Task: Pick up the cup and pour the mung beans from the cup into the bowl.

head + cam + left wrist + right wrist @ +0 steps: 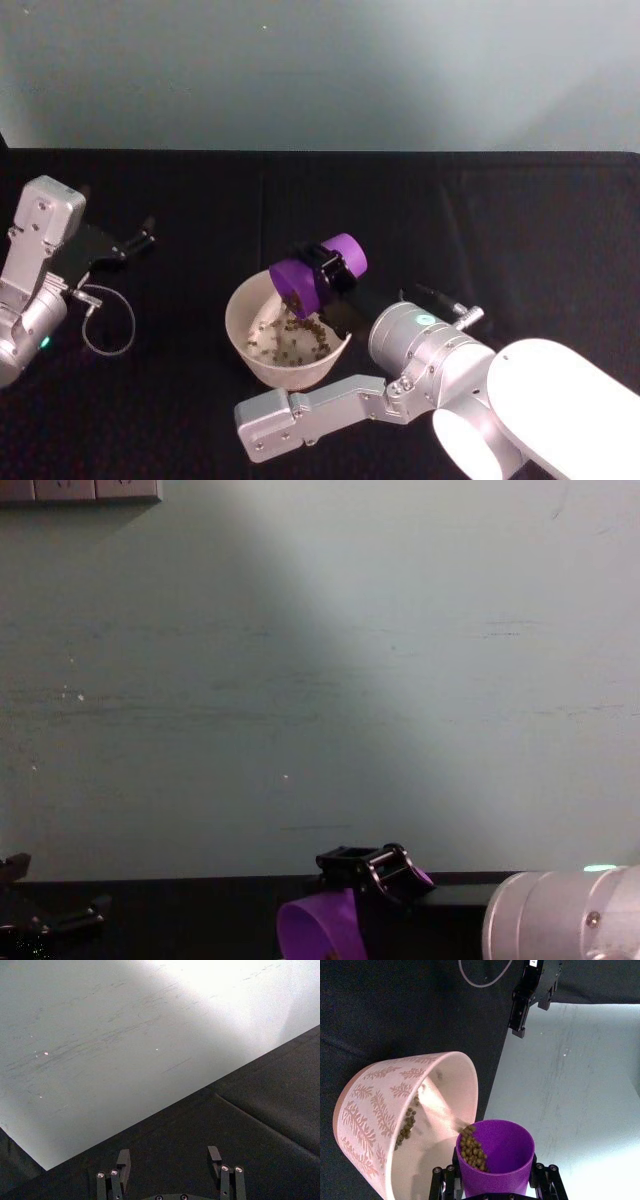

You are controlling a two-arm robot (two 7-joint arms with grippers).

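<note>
The right pincer is clamped across the purple cup and holds it tipped on its side over the right part of the bowl, mouth facing left and down. The bowl stands on the dark counter, on the near side around the middle. Mung beans spill over the cup's lower lip, and a loose layer already lies in the bottom of the bowl. In the right wrist view a clump sits at the lip, while the rest of the cup's inside looks bare, so the pour seems well along. The left pincer is parked well off to the left, its jaws spread and holding nothing.

To finish cleanly, the wrist should roll a little further, slowly, so the mouth points lower while the lip stays inside the bowl's rim. A quick tip could bounce beans over the wall. The cup is smooth and tapered, so the squeeze must stay firm. The cup should not touch the rim, since a nudge could shift the bowl.
</note>
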